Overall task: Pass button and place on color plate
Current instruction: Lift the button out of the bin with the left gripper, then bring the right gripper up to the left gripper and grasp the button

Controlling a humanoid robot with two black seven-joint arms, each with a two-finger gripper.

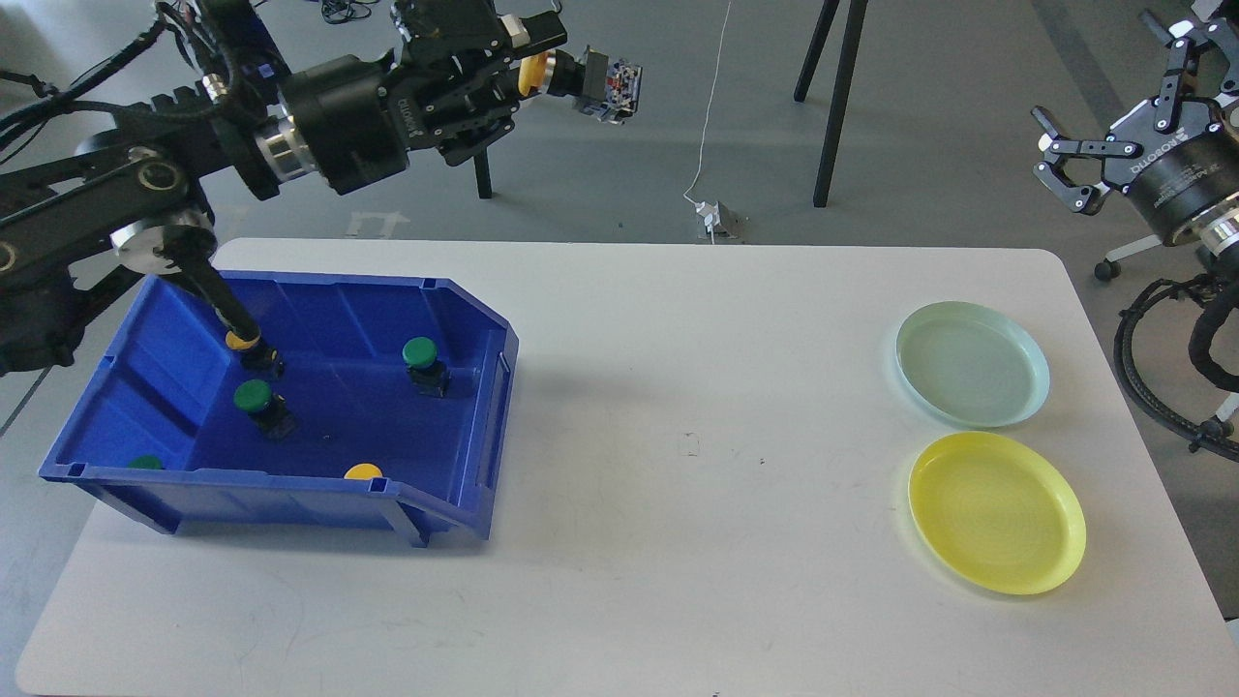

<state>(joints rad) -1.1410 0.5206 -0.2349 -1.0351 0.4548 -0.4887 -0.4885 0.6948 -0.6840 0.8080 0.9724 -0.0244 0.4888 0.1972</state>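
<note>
glossy plastic bin (465, 319), matt white table (678, 542)

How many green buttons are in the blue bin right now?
3: one green button near the back right, one mid-left, one at the front-left corner, half hidden by the blue bin wall. Others may be hidden there.

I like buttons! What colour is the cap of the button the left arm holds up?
Yellow. The head view shows the round-capped push button in the left gripper.
</note>
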